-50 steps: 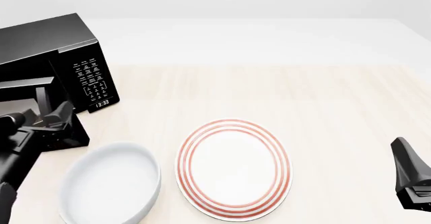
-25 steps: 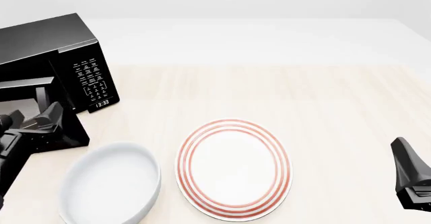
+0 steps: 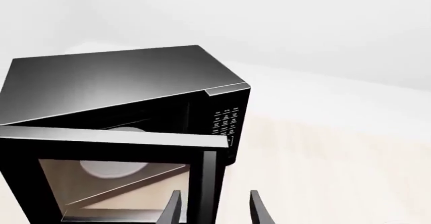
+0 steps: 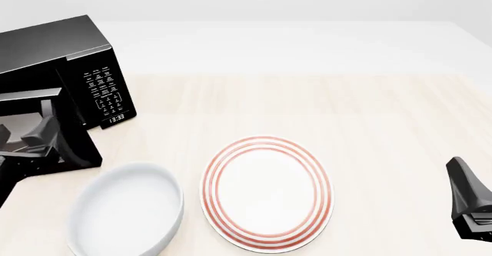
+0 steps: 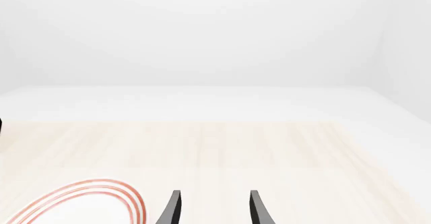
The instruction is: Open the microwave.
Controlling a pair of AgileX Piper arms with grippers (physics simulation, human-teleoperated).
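The black microwave (image 4: 54, 54) stands at the table's far left, its button panel (image 4: 103, 86) and clock (image 4: 116, 118) facing right. Its windowed door (image 4: 77, 146) hangs part-way open, swung out toward the near side. In the left wrist view the microwave (image 3: 121, 77) fills the left half and the grey turntable (image 3: 111, 168) shows through the door (image 3: 114, 143). My left gripper (image 4: 31, 138) is open; its fingertips (image 3: 171, 209) straddle the door's free edge without closing on it. My right gripper (image 4: 465, 195) is open and empty at the near right, also shown in its wrist view (image 5: 214, 209).
A white plate with red rings (image 4: 267, 192) lies in the near middle, its rim also showing in the right wrist view (image 5: 88, 204). A white bowl (image 4: 127, 210) sits near the front left, just in front of the open door.
My left gripper has slid leftward along the open door. The door and the right arm have not visibly moved.
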